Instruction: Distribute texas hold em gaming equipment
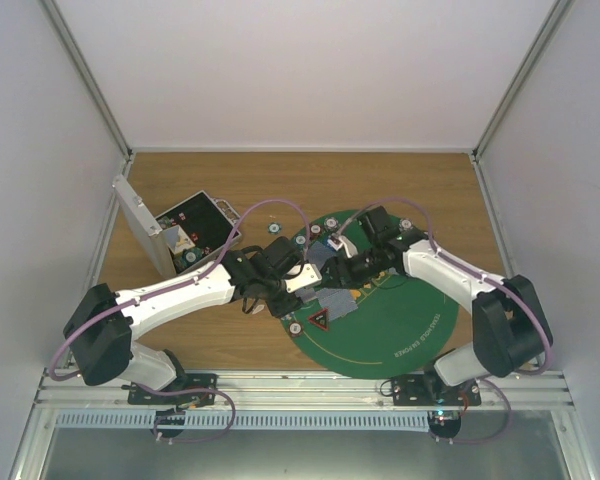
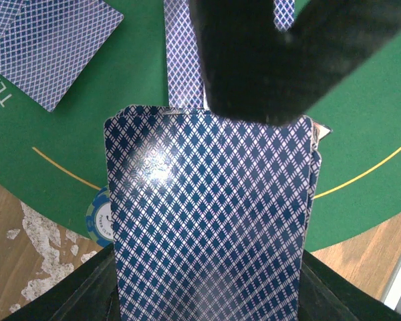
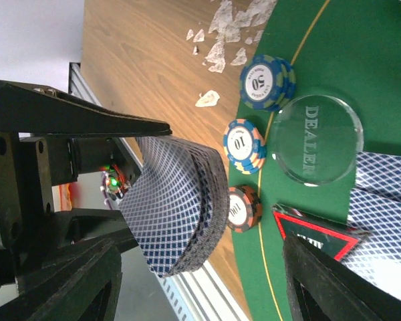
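top external view: where are the arms?
— both reach to the middle of a wooden tabletop [image 1: 230, 345] and meet over the left edge of a round green mat [image 1: 400, 320]. an open silver case [image 1: 135, 210] stands at the left, off the mat.

where is the deck?
— left wrist view: the deck [image 2: 210, 221], blue diamond backs up, is clamped in the left end effector [image 2: 210, 284], one finger on each side. it hangs over the mat's edge, above a chip [image 2: 99, 217] lying on the rim. from the right wrist view the deck looks bowed.

and the right end effector?
— the right end effector [image 3: 200, 291] has its fingers apart. a dark, blurred part of it hangs over the deck's far end; whether it touches, i cannot tell.

what else is on the mat?
— right wrist view: along the rim lie the 50 chips [image 3: 266, 81], 10 chips [image 3: 244, 144] and 100 chip [image 3: 244, 208]. a clear dealer button [image 3: 316, 139] sits just beside the 10 chips. a red-edged triangle marker [image 3: 317, 231] lies near it. face-down cards [image 2: 50, 47] lie farther in.
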You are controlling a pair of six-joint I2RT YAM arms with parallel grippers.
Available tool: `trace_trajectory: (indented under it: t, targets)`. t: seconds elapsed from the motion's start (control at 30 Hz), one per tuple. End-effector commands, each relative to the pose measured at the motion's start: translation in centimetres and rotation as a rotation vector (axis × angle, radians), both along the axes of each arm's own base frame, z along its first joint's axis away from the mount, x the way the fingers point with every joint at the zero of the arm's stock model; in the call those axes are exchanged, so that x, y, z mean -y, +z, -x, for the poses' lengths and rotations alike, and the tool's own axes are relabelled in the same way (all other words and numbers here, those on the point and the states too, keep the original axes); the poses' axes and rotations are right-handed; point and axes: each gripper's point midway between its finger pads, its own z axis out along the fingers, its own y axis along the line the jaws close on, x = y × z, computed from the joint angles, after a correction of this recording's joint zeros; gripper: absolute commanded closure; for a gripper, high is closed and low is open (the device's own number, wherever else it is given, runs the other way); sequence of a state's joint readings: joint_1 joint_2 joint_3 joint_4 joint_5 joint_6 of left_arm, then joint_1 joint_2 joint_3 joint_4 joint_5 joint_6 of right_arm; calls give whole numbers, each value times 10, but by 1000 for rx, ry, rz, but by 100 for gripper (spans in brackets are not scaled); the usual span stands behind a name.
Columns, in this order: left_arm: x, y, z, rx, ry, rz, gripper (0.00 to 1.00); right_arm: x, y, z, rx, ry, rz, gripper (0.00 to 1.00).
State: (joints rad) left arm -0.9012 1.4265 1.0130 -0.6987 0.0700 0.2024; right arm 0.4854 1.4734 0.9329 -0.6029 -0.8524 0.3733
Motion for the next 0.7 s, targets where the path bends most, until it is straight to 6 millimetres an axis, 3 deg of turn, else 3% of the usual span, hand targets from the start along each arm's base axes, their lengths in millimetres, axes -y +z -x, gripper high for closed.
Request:
trace_trajectory:
  t: [0.0, 0.4, 0.67]
  targets:
    - [6, 11, -4, 34, -10, 49, 42, -14, 3, 1, -25, 17, -34, 34]
    - [6, 11, -4, 35, -8, 48, 42, -26, -16, -8, -71, 24, 24, 36]
    - [6, 10, -4, 35, -8, 49, 42, -24, -30, -2, -86, 43, 79, 37]
